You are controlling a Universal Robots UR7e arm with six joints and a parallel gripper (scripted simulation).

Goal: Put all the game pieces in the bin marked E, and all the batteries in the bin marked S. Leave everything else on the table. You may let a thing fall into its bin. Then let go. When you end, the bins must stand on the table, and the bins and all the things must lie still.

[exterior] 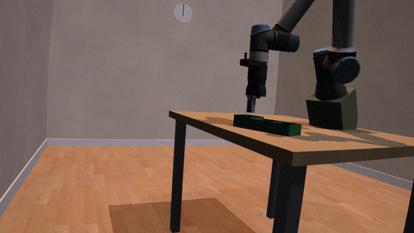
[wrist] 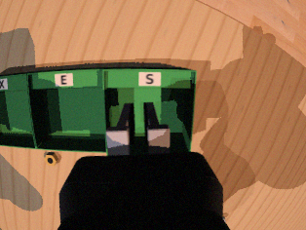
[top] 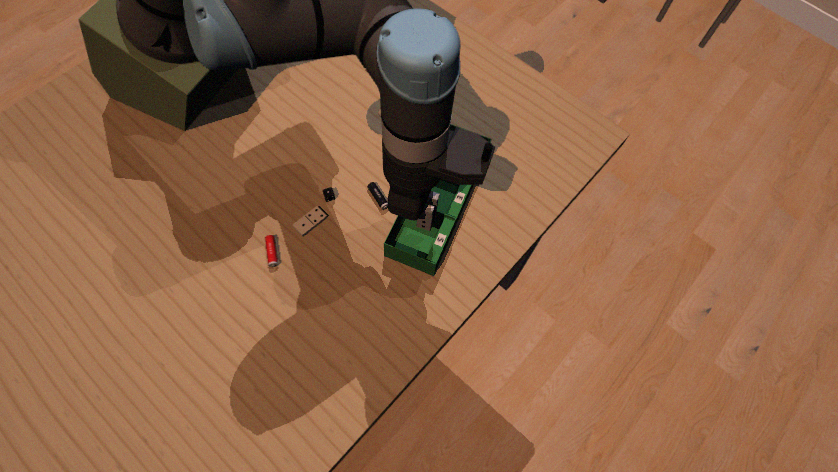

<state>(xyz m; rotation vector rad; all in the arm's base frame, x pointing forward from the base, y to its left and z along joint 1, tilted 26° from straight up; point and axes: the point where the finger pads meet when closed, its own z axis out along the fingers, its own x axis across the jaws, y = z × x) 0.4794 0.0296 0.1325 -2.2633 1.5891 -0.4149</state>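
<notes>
My gripper (top: 428, 219) (exterior: 250, 109) (wrist: 138, 115) hangs a little above the green bin marked S (top: 404, 257) (wrist: 175, 79), near its wall to the bin marked E (top: 450, 202) (wrist: 85, 80). Its fingers stand close together, and I see only green bin floor in the narrow gap between them. On the table to the left of the bins lie a black battery (top: 377, 195), a red battery (top: 271, 250), a grey domino (top: 310, 219) and a small black die (top: 328, 194). What lies inside the bins is partly hidden by the gripper and by shadow.
The bins form one green row (exterior: 266, 125) near the table's right edge, with a third bin marked X (wrist: 5, 101) beyond E. A small brass nut (wrist: 50, 155) lies beside the row. The arm's olive base block (top: 140, 82) (exterior: 333, 112) stands at the back.
</notes>
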